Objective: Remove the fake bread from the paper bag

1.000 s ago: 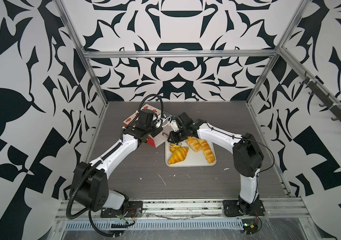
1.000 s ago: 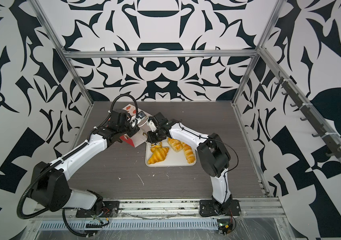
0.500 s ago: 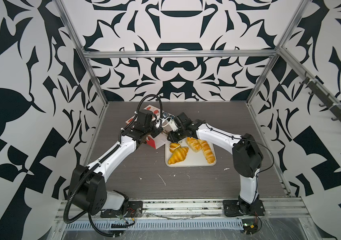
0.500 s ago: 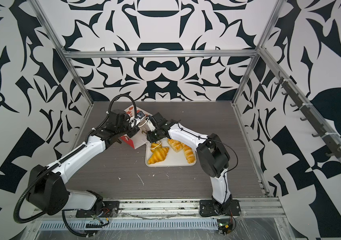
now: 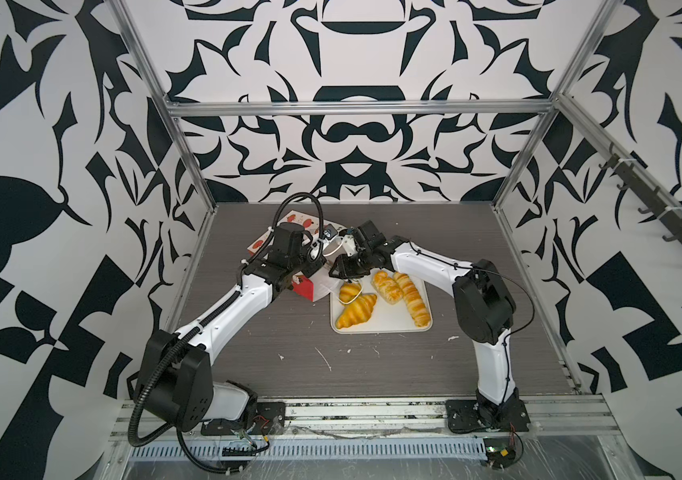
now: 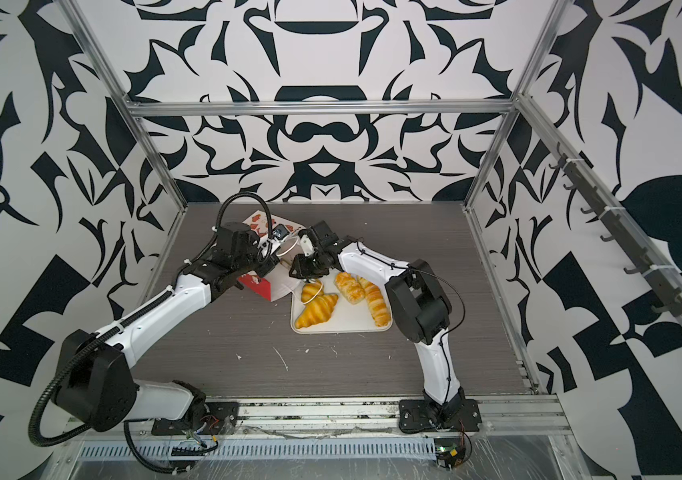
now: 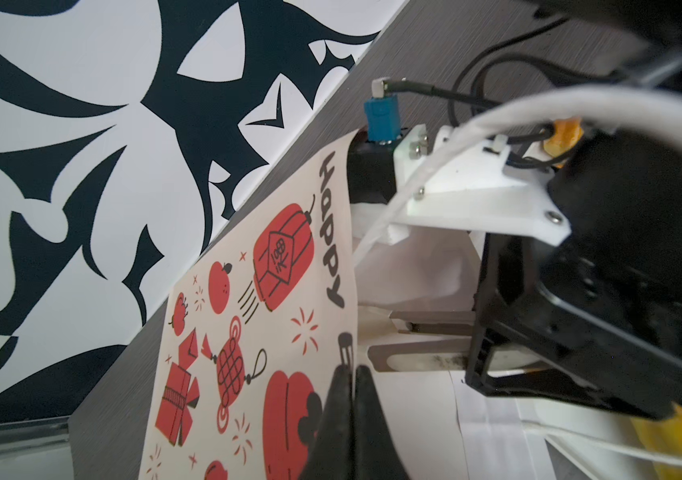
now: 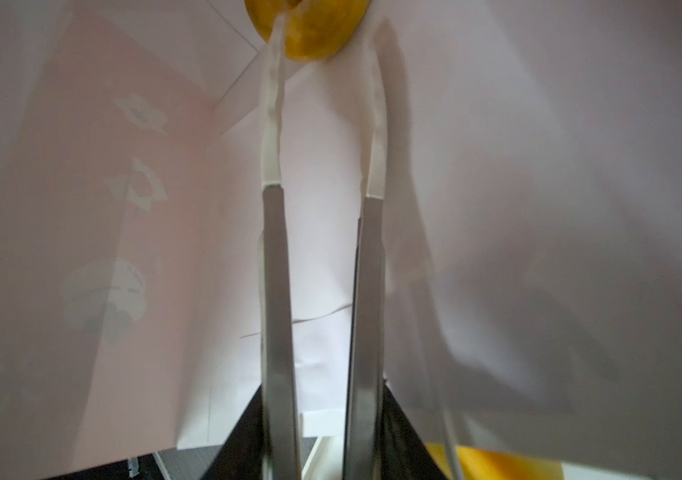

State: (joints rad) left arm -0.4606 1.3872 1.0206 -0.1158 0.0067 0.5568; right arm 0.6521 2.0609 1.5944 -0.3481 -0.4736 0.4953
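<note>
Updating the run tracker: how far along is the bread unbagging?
Done: a small croissant, a large croissant, a braided piece and a long loaf lie on the white tray. In hand: the left tool is shut on the rim of the paper bag; the right tool, open, reaches inside toward the ring-shaped bun. Left: grip that bun and lift it out.

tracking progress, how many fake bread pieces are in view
5: four on the tray, a croissant, a second croissant behind it, a braided piece, a long loaf; one ring bun inside the paper bag. Others may hide there.
</note>
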